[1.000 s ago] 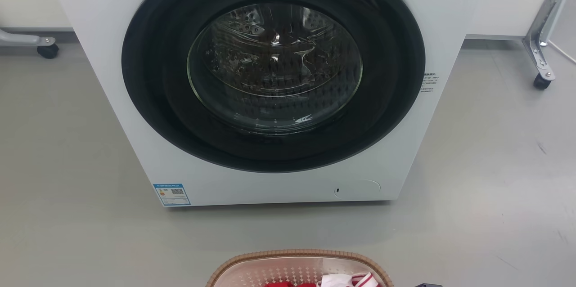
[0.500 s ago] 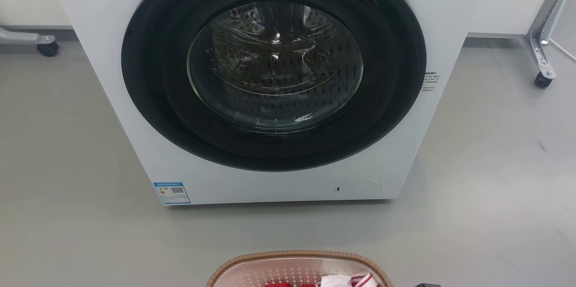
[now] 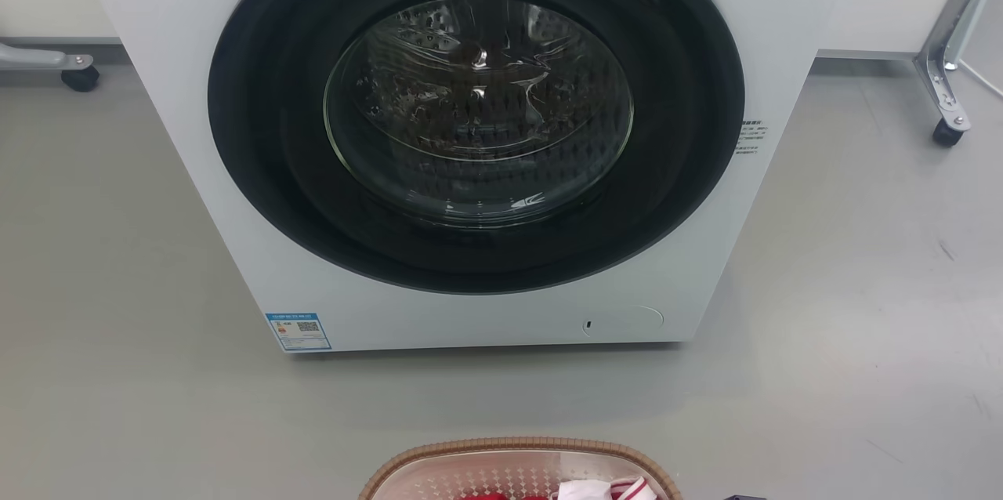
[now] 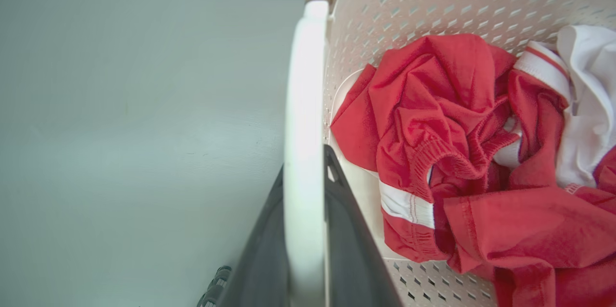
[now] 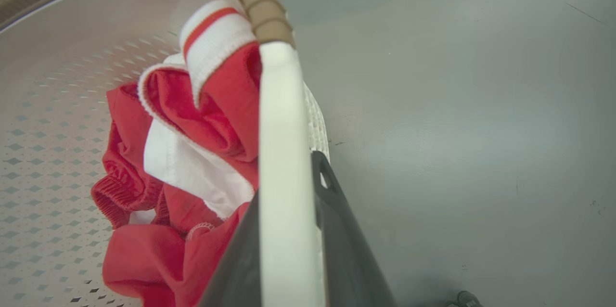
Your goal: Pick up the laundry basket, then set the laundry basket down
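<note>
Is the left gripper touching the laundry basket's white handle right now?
Touching. The left wrist view shows the left gripper with its dark fingers pressed against both sides of the laundry basket white handle, no gap.

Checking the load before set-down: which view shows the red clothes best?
Left wrist view: the red clothes lie bunched inside the laundry basket, unobstructed. The right wrist view has them partly behind the white handle; the head view catches red slivers at its bottom edge.

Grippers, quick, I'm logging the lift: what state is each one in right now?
Left gripper: closed on a white side handle of the laundry basket.
Right gripper: closed on the basket's other white handle.
</note>
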### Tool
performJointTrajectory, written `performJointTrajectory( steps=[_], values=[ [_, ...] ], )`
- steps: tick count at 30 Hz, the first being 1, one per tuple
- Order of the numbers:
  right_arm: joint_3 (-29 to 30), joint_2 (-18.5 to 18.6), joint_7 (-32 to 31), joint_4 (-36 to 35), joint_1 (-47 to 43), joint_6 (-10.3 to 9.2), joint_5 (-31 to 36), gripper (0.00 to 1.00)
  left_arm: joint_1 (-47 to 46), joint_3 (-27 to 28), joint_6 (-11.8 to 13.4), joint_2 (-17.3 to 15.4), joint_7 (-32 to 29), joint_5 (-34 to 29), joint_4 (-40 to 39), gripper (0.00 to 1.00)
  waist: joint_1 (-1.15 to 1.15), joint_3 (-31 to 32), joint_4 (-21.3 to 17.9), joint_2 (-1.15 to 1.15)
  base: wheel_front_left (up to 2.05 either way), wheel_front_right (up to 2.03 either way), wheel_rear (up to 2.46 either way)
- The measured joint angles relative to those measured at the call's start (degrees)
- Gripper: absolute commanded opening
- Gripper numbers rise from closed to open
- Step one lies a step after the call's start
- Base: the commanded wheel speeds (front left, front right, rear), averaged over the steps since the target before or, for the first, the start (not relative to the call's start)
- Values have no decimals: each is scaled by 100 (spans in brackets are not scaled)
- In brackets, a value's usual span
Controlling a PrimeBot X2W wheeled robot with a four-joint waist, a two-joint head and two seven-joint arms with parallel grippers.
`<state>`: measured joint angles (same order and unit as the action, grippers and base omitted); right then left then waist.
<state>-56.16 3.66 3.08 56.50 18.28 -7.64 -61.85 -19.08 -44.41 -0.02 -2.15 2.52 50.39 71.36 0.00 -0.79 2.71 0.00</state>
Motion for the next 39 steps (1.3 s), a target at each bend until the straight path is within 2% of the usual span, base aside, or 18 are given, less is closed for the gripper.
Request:
performJointTrajectory(
  steps=[19,39],
  values=[
    [-247,2,101,162,459,0,-74,0,-167,30,53,-5,71,62,-56,0,0,-426,-31,0,0,0,0],
    [-144,56,636,519,2191,7,250,0,-1389,104,291,-4,503,59,-366,0,1,-1901,-1,0,0,0,0]
  ],
)
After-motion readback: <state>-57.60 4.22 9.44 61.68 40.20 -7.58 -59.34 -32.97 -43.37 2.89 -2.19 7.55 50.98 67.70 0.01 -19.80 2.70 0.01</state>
